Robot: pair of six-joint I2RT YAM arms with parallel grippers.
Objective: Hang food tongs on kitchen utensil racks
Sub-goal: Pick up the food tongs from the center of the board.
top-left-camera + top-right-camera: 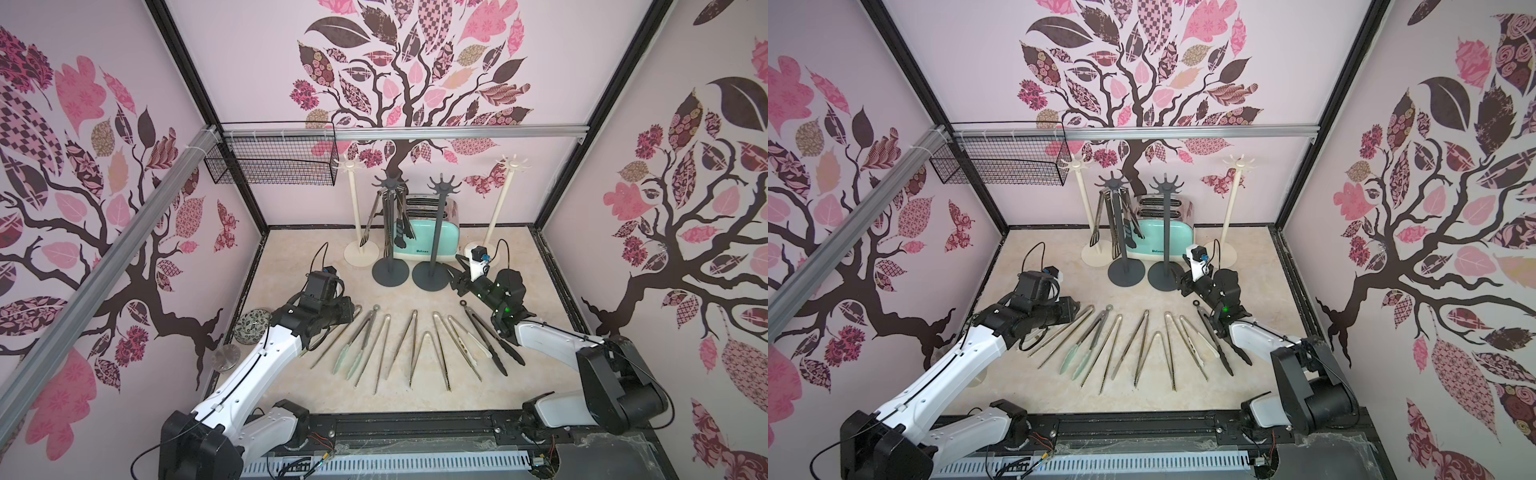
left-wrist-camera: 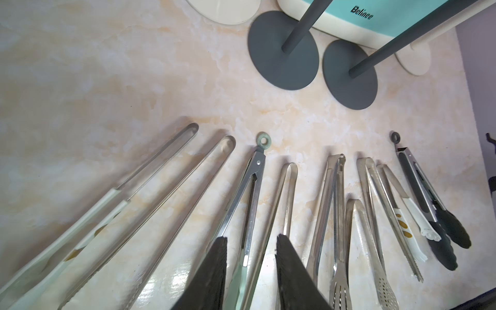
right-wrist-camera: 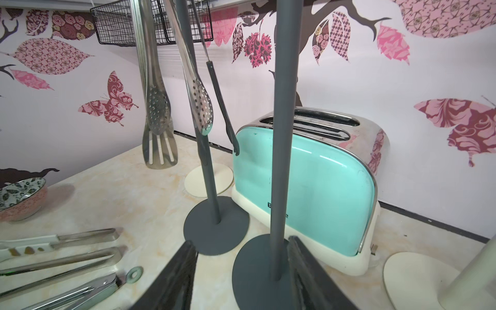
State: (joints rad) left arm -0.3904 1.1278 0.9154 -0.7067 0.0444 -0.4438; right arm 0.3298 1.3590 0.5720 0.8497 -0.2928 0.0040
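Note:
Several food tongs (image 1: pixel 401 345) lie fanned out on the marble table, seen in both top views (image 1: pixel 1133 345). Four kitchen utensil racks stand at the back: two cream (image 1: pixel 355 199) (image 1: pixel 498 203) and two dark grey (image 1: pixel 388 241) (image 1: pixel 435 232). A few tongs (image 1: pixel 401 216) hang from the left dark grey rack. My left gripper (image 2: pixel 251 237) is open well above the mint-tipped, ring-ended tongs (image 2: pixel 255 188), holding nothing. My right gripper (image 3: pixel 241 241) (image 1: pixel 457 274) is open and empty at the edge of the right dark grey rack's base (image 3: pixel 255 268), facing its pole.
A mint-green toaster (image 1: pixel 424 241) stands behind the dark grey racks. A black wire basket (image 1: pixel 274 162) hangs on the back rail at the left. A patterned bowl (image 1: pixel 251 324) and a small round disc (image 1: pixel 226 357) sit by the left wall.

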